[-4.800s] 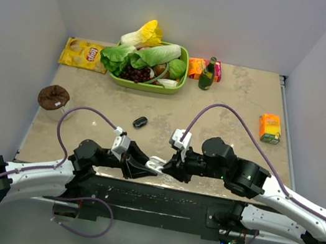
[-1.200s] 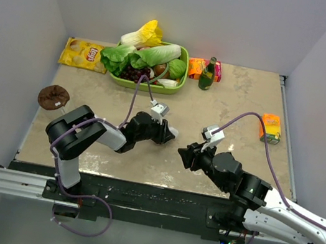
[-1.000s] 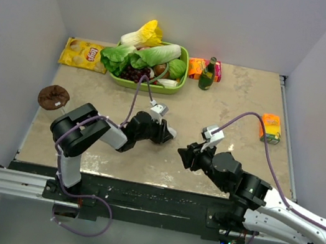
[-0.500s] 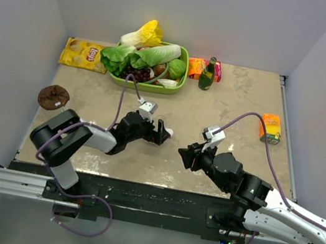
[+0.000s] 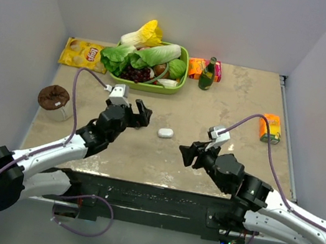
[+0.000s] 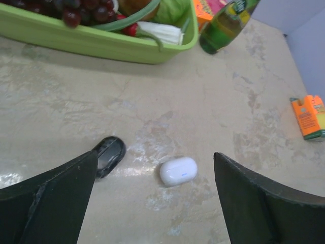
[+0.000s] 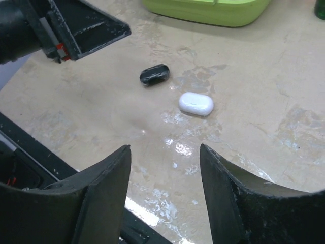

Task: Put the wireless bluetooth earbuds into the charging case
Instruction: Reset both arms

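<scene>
Left jaws wide, right jaws partly apart, both holding nothing. On the surface [image 5: 242,104] between them are two shut cases. One white charging case [image 6: 178,171], one black charging case [image 6: 108,152], near, not touching. Black one is part-hidden by my left finger. Contents are hidden.

Smooth glossy white plastic on the charging case [image 6: 178,171]; just left of it, glossy black case [image 6: 108,154]; beneath, polished stone-look table [image 6: 61,101], mottled, reflecting light.

One charging case [image 6: 108,153] lies on the table [image 5: 241,110] just left of the other case [image 6: 178,171]; the basket [image 6: 101,47] sits far behind them, a bottle [image 5: 207,74] at its right
</scene>
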Controlling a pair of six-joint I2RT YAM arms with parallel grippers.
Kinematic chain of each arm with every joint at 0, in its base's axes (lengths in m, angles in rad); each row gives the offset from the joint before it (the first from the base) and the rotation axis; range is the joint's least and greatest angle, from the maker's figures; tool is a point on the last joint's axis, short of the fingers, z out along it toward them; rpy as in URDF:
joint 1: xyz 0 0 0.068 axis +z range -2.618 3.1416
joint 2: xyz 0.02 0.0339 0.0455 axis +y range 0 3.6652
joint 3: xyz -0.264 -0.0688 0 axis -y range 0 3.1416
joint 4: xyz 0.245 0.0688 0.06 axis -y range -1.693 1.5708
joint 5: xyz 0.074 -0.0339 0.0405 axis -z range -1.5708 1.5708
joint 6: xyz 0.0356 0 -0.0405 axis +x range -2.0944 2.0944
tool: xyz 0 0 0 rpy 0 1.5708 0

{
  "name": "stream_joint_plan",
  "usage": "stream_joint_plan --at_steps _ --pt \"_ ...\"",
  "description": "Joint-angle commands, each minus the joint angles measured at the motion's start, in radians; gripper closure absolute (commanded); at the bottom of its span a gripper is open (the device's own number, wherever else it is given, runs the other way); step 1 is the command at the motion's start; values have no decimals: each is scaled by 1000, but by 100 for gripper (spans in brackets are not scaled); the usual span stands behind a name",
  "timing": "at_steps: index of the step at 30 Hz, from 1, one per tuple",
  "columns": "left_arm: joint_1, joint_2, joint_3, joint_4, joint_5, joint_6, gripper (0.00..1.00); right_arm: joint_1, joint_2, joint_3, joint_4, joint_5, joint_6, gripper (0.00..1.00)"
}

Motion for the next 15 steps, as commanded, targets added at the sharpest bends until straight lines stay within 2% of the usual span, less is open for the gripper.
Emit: stream_joint_plan --at_steps 1,2,5,7,15 --pt "0 -16 38 -241 -131 -86 0 0 12 -6 65 95 65 39" --pt "0 -20 38 -257 -139 -94 0 -1 24 -4 65 94 82 38" --pt "0 -63 25 -288 -122 -59 0 2 38 -3 66 104 142 23" --pt "0 -84 11 -285 -114 -55 0 2 41 -1 72 105 160 2" --pt "0 -155 9 -294 -77 -12 0 0 38 19 56 134 189 2"
